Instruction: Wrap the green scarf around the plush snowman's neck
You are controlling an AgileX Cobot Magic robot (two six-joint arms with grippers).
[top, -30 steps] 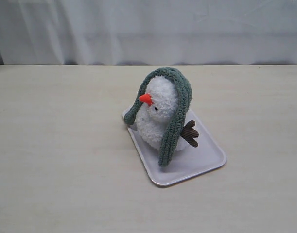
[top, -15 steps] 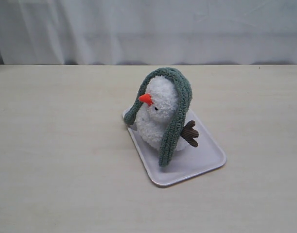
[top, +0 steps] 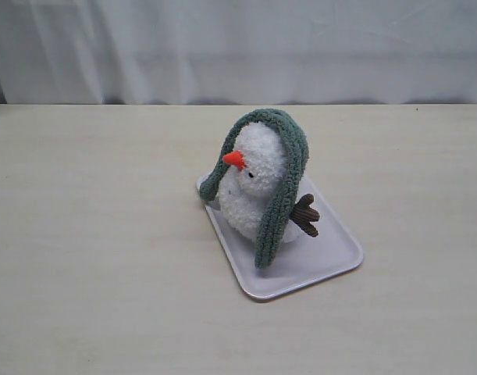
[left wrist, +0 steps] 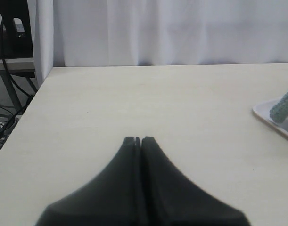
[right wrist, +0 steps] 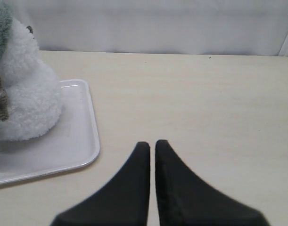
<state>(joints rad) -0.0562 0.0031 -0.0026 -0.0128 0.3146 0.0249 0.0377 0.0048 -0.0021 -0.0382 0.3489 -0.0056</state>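
The plush snowman (top: 254, 187) sits on a white tray (top: 320, 262) in the exterior view, its orange nose pointing left. The green scarf (top: 289, 176) lies draped over the top of its head, one end hanging down the near side, the other down the far left side. Neither arm shows in the exterior view. My left gripper (left wrist: 138, 140) is shut and empty over bare table, with a scarf end (left wrist: 284, 106) at the frame's edge. My right gripper (right wrist: 152, 143) is shut and empty beside the tray (right wrist: 89, 136), a little apart from the snowman (right wrist: 26, 89).
A pale wooden table (top: 105, 258) spreads around the tray. A white curtain (top: 238, 47) hangs behind its far edge. In the left wrist view the table's side edge (left wrist: 26, 110) shows, with cables and a stand beyond it.
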